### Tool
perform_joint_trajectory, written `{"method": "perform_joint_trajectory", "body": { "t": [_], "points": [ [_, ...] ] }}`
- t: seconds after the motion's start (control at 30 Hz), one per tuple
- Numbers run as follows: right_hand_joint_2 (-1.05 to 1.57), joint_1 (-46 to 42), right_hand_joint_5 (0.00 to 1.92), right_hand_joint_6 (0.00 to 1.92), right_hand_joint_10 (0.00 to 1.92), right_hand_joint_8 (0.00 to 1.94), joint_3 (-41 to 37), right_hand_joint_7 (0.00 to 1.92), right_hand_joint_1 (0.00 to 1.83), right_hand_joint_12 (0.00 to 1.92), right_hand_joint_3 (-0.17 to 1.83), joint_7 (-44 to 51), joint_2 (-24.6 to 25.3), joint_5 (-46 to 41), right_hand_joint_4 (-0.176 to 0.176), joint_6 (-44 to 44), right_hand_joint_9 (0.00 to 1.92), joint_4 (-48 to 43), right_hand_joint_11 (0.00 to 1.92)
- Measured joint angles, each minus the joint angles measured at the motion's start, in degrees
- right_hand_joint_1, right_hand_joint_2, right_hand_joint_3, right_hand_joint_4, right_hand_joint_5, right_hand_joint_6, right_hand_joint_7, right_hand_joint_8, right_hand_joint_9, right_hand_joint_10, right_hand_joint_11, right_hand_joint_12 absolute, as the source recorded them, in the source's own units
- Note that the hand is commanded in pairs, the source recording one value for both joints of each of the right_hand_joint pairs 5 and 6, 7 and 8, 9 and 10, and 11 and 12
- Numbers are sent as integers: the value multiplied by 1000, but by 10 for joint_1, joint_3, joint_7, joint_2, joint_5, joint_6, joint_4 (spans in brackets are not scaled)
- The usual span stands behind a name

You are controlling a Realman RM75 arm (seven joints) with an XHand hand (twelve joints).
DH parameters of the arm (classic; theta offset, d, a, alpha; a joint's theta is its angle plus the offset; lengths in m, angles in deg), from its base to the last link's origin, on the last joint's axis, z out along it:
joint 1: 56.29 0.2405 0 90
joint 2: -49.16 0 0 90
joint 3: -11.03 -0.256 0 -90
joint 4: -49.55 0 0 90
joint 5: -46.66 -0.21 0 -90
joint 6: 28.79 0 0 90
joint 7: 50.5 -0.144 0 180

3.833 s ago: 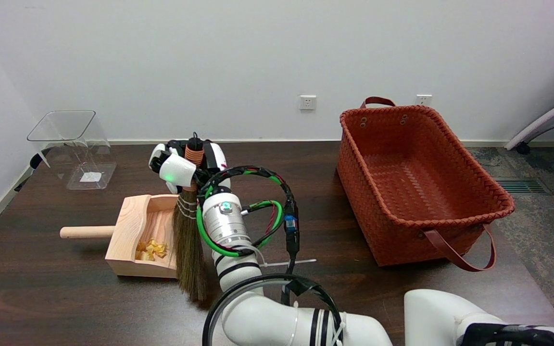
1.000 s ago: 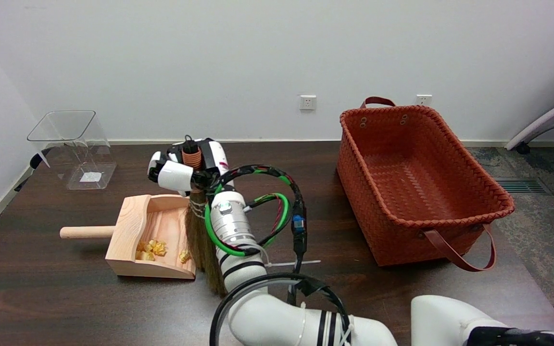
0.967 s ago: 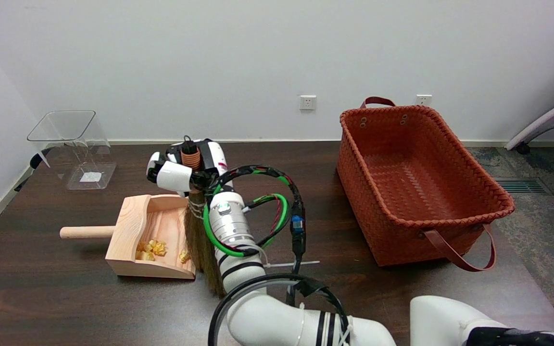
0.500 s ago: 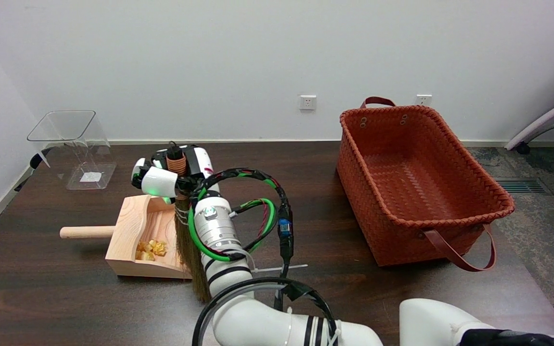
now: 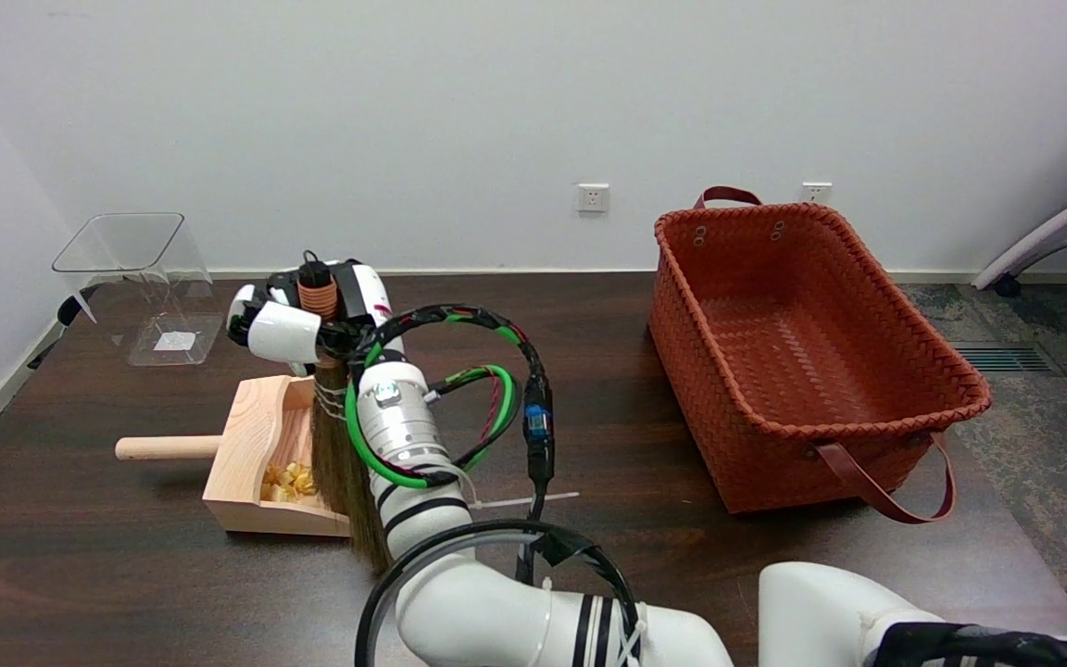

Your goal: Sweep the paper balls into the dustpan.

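Standing empty at the right of the dark wooden surface (image 5: 589, 371), the big woven orange basket (image 5: 802, 361) plays no part. Leftward, the light wooden dustpan (image 5: 256, 435) holds the small yellow paper balls (image 5: 288, 480) against its back wall, bristles just beside them. The right hand (image 5: 297, 310) wraps its fingers (image 5: 279, 332) around the top of the upright straw hand broom (image 5: 339, 454), whose long axis runs down into the pan's mouth.

Single head view, set above the near side of the table (image 5: 126, 574), facing down and across it toward the far wall (image 5: 496, 111). Middle distance: whole tabletop in frame, the right arm (image 5: 496, 611) entering close at the lower right. No second view.
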Motion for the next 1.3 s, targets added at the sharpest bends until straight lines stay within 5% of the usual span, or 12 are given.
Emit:
{"method": "perform_joint_trajectory", "body": {
  "t": [0.7,1.3],
  "points": [
    [388,52,1920,1920,1920,1920,-12,1920,1149,1920,1479,61,-25,5,0,2,1920,17,1920],
    [399,75,1920,1920,1920,1920,-65,1920,1157,1920,1461,175,-130,8,0,35,1920,131,1920]
  ]
}}
